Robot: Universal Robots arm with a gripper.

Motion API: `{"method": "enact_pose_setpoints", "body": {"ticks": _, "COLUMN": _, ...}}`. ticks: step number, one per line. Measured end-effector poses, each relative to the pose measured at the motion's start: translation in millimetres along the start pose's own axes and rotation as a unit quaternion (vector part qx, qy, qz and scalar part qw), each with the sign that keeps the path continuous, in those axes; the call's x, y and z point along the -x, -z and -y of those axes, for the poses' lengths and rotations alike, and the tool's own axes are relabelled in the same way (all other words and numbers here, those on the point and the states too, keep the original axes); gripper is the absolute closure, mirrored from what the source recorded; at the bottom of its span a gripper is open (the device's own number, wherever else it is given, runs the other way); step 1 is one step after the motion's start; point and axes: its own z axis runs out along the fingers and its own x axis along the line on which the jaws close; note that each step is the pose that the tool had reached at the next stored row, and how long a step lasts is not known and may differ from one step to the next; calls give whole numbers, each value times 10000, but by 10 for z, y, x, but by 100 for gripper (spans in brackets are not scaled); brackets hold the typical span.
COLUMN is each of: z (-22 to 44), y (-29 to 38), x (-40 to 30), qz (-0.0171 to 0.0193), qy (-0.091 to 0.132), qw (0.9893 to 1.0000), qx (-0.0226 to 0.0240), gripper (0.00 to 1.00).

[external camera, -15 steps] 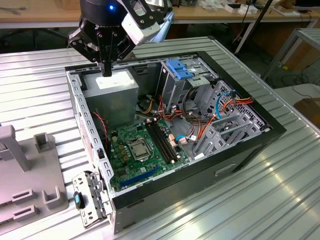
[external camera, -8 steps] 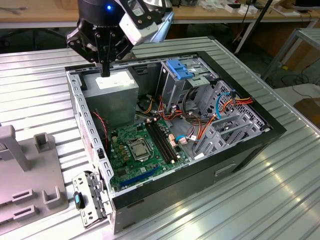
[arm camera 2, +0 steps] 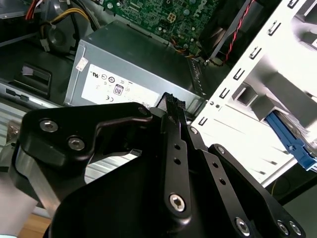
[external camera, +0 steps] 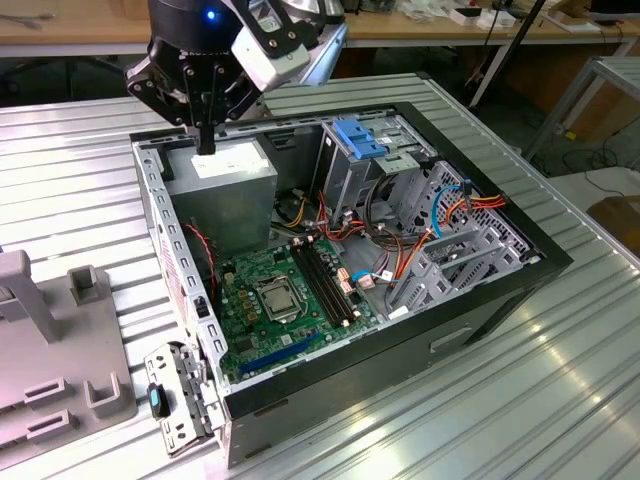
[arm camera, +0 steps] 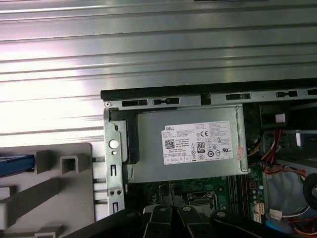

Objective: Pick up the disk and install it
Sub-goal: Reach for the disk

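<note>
Gripper [external camera: 205, 143] hung over PSU [external camera: 222, 185] in far-left corner of open PC case [external camera: 400, 335], fingers clenched together w/ nothing btwn them. Disk [arm camera: 15, 166], blue edge seen in first wrist view, lay on grey fixture [external camera: 105, 345] left of case, well apart from gripper.

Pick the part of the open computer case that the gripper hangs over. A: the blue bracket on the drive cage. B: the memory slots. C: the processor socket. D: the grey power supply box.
D: in the exterior view the gripper points down at the grey power supply box in the case's corner, and the second wrist view shows the fingertips just off the box's labelled face.
</note>
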Motion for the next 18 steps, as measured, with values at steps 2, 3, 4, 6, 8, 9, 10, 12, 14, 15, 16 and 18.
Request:
{"method": "enact_pose_setpoints", "body": {"ticks": 2, "z": 2, "y": 0, "x": -22, "qz": 0, "qy": 0, "qw": 10000, "qx": 0, "gripper": 89}}
{"method": "enact_pose_setpoints", "body": {"ticks": 3, "z": 2, "y": 1, "x": -33, "qz": 0, "qy": 0, "qw": 10000, "qx": 0, "gripper": 89}}
{"method": "enact_pose_setpoints", "body": {"ticks": 4, "z": 3, "y": 1, "x": -45, "qz": 0, "qy": 0, "qw": 10000, "qx": 0, "gripper": 89}}
{"method": "enact_pose_setpoints", "body": {"ticks": 6, "z": 5, "y": 2, "x": -75, "qz": 0, "qy": 0, "qw": 10000, "qx": 0, "gripper": 89}}
{"method": "enact_pose_setpoints", "body": {"ticks": 8, "z": 7, "y": 2, "x": -90, "qz": 0, "qy": 0, "qw": 10000, "qx": 0, "gripper": 89}}
{"method": "enact_pose_setpoints", "body": {"ticks": 9, "z": 7, "y": 3, "x": -98, "qz": 0, "qy": 0, "qw": 10000, "qx": 0, "gripper": 89}}
{"method": "enact_pose_setpoints", "body": {"ticks": 10, "z": 8, "y": 3, "x": -107, "qz": 0, "qy": 0, "qw": 10000, "qx": 0, "gripper": 89}}
{"method": "enact_pose_setpoints", "body": {"ticks": 12, "z": 9, "y": 3, "x": -117, "qz": 0, "qy": 0, "qw": 10000, "qx": 0, "gripper": 89}}
{"method": "enact_pose_setpoints", "body": {"ticks": 14, "z": 10, "y": 3, "x": -133, "qz": 0, "qy": 0, "qw": 10000, "qx": 0, "gripper": 89}}
{"method": "enact_pose_setpoints", "body": {"ticks": 15, "z": 10, "y": 4, "x": -137, "qz": 0, "qy": 0, "qw": 10000, "qx": 0, "gripper": 89}}
{"method": "enact_pose_setpoints", "body": {"ticks": 16, "z": 11, "y": 4, "x": -141, "qz": 0, "qy": 0, "qw": 10000, "qx": 0, "gripper": 89}}
{"method": "enact_pose_setpoints", "body": {"ticks": 18, "z": 11, "y": 4, "x": -150, "qz": 0, "qy": 0, "qw": 10000, "qx": 0, "gripper": 89}}
